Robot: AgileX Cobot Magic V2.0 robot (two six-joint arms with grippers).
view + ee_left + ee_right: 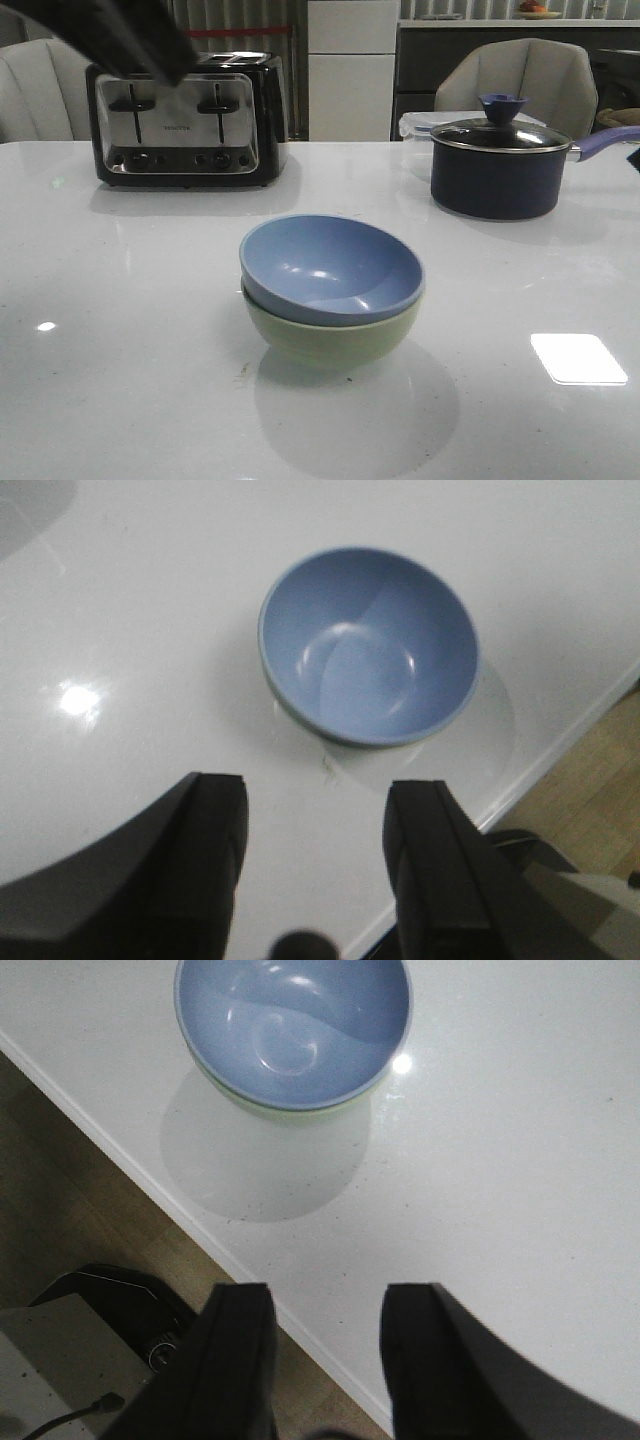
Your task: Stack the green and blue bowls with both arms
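The blue bowl [330, 268] sits nested inside the green bowl [330, 338] at the middle of the white table [120, 330], both upright. In the left wrist view the blue bowl [368, 645] lies beyond my left gripper [315, 785], which is open, empty and raised well clear of it; only a sliver of the green bowl [288, 713] shows. My right gripper [325, 1295] is open and empty over the table's front edge, apart from the blue bowl [292, 1025] and the green rim [300, 1113] under it. A blurred dark piece of my left arm [120, 30] crosses the front view's top left.
A black and chrome toaster [185, 120] stands at the back left. A dark navy lidded saucepan [497, 165] stands at the back right, with a clear container [415, 125] behind it. The table's front edge [200, 1230] and wooden floor show below.
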